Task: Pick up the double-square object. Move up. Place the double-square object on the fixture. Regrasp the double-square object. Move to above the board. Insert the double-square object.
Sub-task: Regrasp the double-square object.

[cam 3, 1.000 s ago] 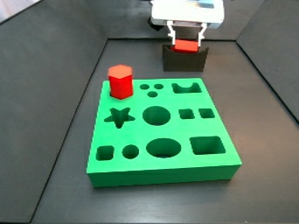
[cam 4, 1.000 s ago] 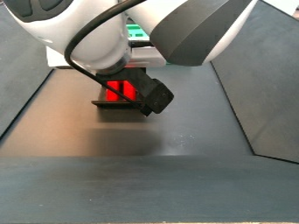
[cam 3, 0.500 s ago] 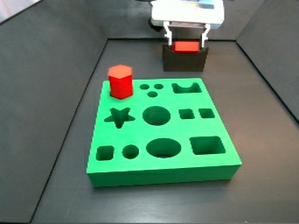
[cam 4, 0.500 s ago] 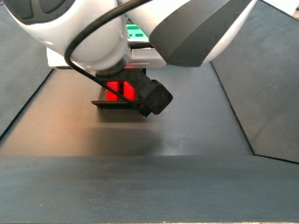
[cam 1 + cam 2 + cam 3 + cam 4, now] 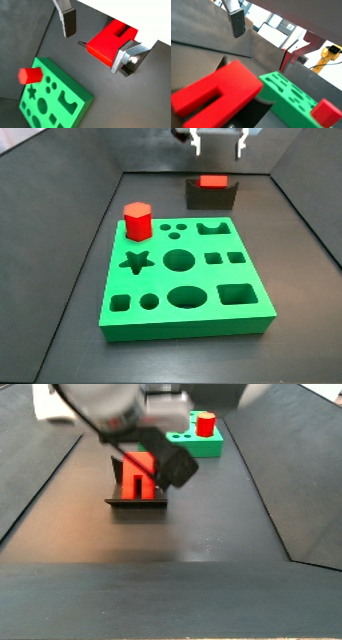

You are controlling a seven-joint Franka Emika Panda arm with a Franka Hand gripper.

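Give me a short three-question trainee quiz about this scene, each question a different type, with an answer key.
1. True or false: the gripper is holding the double-square object.
2. Multiple choice: the double-square object sits on A) the board, B) the fixture, C) the floor.
3. Fill in: the red hexagonal prism stands at a corner of the ____.

Key:
1. False. The fingers are apart with nothing between them, above the fixture.
2. B
3. board
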